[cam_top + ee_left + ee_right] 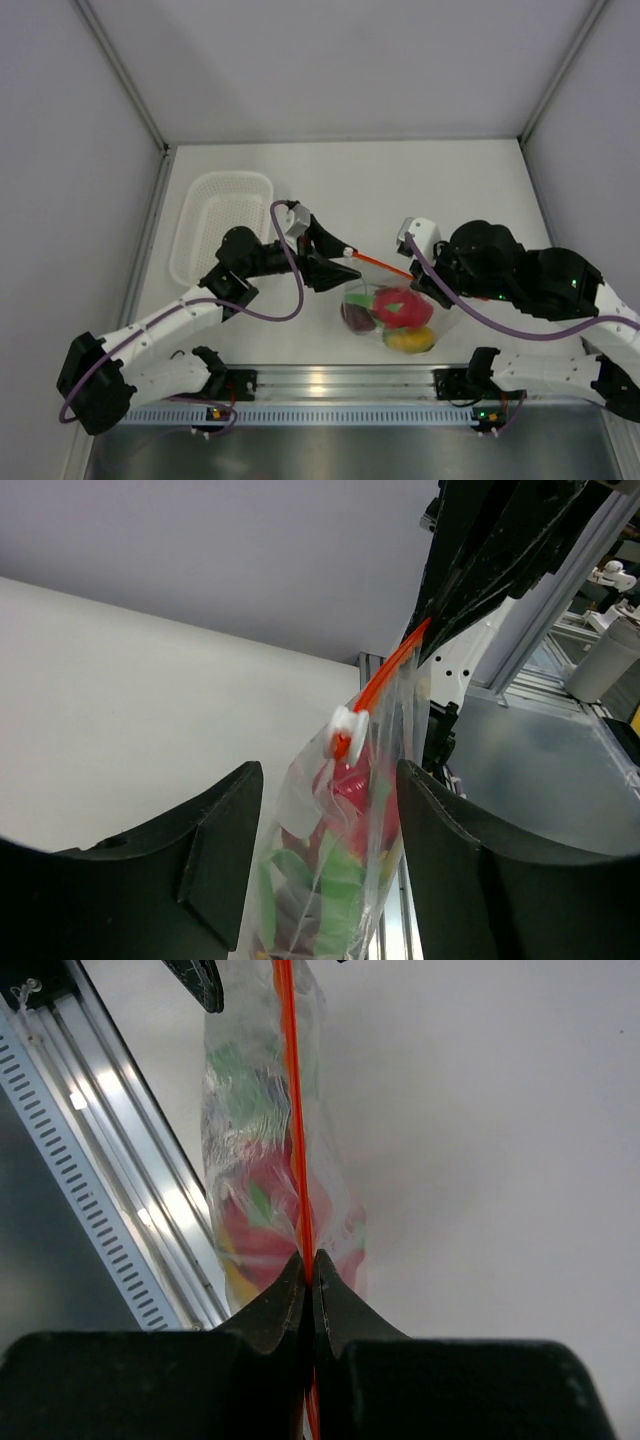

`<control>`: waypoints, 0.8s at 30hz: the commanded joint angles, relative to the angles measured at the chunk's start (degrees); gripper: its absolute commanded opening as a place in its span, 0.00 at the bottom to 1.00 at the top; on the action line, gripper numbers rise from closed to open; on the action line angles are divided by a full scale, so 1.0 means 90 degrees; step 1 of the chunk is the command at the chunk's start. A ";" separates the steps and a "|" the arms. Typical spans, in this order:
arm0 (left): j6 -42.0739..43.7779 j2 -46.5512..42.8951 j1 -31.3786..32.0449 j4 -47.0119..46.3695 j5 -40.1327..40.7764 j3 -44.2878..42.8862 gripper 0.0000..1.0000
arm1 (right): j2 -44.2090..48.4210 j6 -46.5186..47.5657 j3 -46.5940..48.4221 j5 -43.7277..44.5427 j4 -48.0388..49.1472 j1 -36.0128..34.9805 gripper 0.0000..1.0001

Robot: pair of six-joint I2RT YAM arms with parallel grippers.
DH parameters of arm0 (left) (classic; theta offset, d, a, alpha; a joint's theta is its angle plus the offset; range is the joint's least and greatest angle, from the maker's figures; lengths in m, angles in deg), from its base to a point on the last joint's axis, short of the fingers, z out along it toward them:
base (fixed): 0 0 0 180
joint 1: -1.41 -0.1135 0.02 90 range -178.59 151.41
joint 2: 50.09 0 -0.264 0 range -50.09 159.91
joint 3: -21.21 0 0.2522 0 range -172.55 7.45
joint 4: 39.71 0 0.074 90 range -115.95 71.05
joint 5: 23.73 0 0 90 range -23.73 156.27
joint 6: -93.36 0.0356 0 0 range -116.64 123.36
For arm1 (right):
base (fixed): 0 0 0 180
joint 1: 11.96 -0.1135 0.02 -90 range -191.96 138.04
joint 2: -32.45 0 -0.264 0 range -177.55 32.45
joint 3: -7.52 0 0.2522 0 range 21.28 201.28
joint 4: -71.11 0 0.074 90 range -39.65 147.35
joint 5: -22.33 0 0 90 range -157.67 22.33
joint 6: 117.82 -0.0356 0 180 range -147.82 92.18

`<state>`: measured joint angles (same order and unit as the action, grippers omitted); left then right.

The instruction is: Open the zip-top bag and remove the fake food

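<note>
The bag [395,310], food [402,307] inside, hung in the air near the table's [450,190] front edge, its strip [290,1110] pinched by the right pincer [308,1265]. The left pincer [325,780] stood spread astride the slider [345,725]. It needed to close squarely there, then pull along the taut strip.

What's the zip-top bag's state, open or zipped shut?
Zipped shut, apparently: on the zip-top bag the orange zip strip runs as one unsplit line into the right hand, fake food inside.
</note>
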<state>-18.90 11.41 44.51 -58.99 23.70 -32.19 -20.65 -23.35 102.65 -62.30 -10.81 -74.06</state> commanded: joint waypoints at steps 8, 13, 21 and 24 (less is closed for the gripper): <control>0.0022 -0.0202 0.0046 -0.0499 -0.0289 -0.0196 0.41 | 0.0050 0.0080 0.0139 -0.0450 0.0718 -0.0121 0.00; 0.0003 -0.0280 0.0066 -0.0528 -0.0329 -0.0088 0.50 | 0.0255 0.0060 0.0091 -0.0352 0.0971 -0.0121 0.00; -0.0036 -0.0465 0.0105 -0.0587 -0.0349 -0.0117 0.08 | 0.0363 0.0089 -0.0085 -0.0440 0.1148 -0.0121 0.00; -0.0056 -0.0563 0.0105 -0.0587 -0.0193 -0.0117 0.00 | 0.0363 0.0080 -0.0173 -0.0479 0.1128 -0.0111 0.00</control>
<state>-19.44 8.46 45.10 -59.41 21.93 -32.19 -18.18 -23.26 101.16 -65.91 -6.73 -74.09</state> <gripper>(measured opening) 0.019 0.009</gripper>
